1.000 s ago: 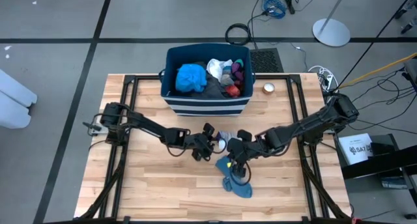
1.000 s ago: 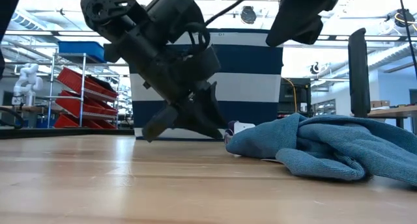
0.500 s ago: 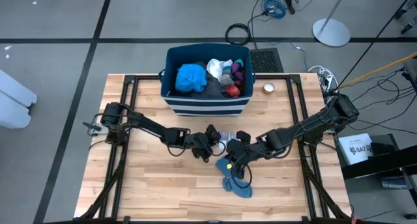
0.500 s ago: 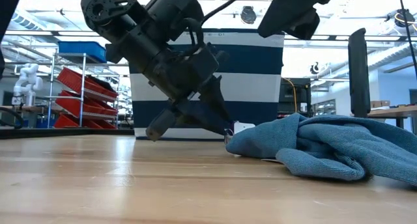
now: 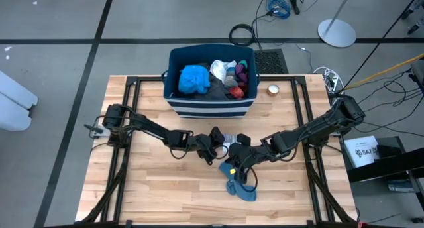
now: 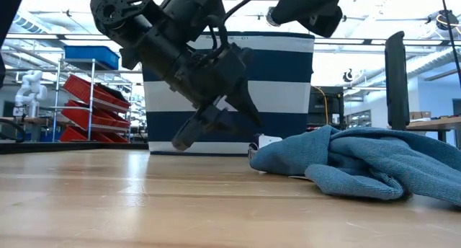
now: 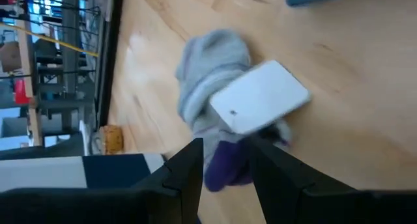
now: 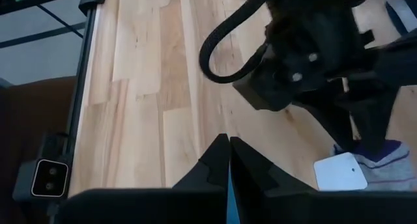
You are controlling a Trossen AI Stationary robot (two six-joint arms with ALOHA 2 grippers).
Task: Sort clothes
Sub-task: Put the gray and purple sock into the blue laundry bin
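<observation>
A grey sock (image 7: 215, 74) with a white tag (image 7: 260, 103) and a purple end lies on the wooden table, near its middle (image 5: 229, 139). My left gripper (image 7: 228, 147) is low beside it and open. Its fingers stand on either side of the purple end. My right gripper (image 8: 228, 142) is shut and empty. It hovers over the upper edge of a blue cloth (image 5: 242, 187) that lies crumpled on the table (image 6: 374, 161). More clothes, bright blue, white, dark and red, fill the striped bin (image 5: 211, 105). My left gripper comes at the sock slanting down from the table's left, rolled to one side. The sock's purple end (image 7: 225, 167) fills the gap between its fingers. I cannot tell whether the fingers touch it. The sock lies slack on the table.
The dark blue bin with white stripes (image 6: 288, 82) stands at the table's far edge, behind both grippers. A small round object (image 5: 272, 90) lies to the right of the bin. Bare wood stretches along the near edge and the left half of the table (image 5: 159, 188).
My left gripper has rolled about its own pointing line while staying in place, so one finger now stands higher than before. My right gripper has tipped a little over the blue cloth. The sock and the cloth have kept still.
</observation>
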